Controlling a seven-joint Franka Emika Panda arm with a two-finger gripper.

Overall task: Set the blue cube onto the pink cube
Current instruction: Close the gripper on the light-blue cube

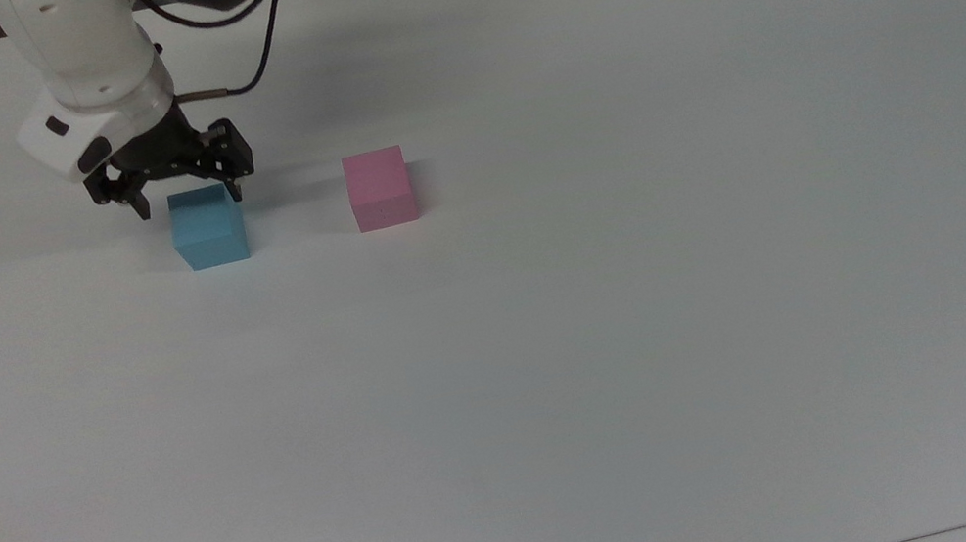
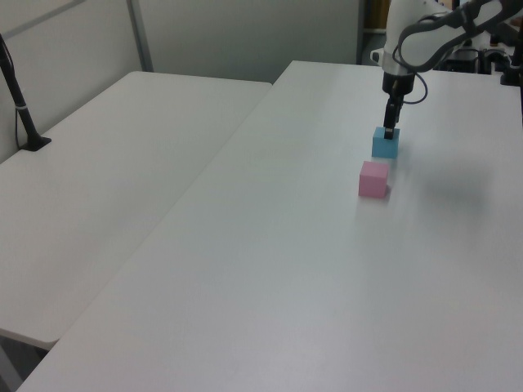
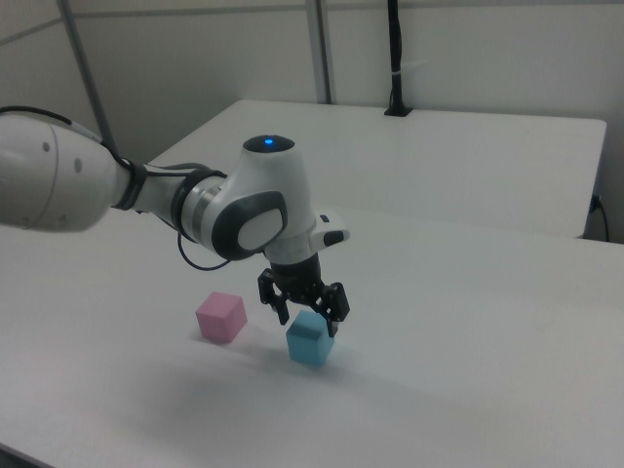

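Sitting flat on the white table (image 1: 653, 330), the blue cube (image 1: 208, 226) is seen with the gripper (image 1: 187, 200) right above it. In the top view, one black finger is placed at the cube's far left corner and the other at its far right corner, so the cube lies straight below the gap and a little toward the camera. The fingers are spread wide and nothing is held. No long side is shown by the cube (all its sides look the same), so the grip can be made across either pair of faces.

In the right view, the gripper (image 3: 304, 310) is seen hanging just over the top of the blue cube (image 3: 312, 338), and it is hard to tell if it is touched yet.

The pink cube (image 1: 379, 189) is found near the blue one, on the top view's right, with a gap of bare table between them. Both cubes look plain, dull and smooth, with sharp square edges. In the left view, the pink cube (image 2: 373, 178) is seen nearer the camera than the blue cube (image 2: 386, 144).
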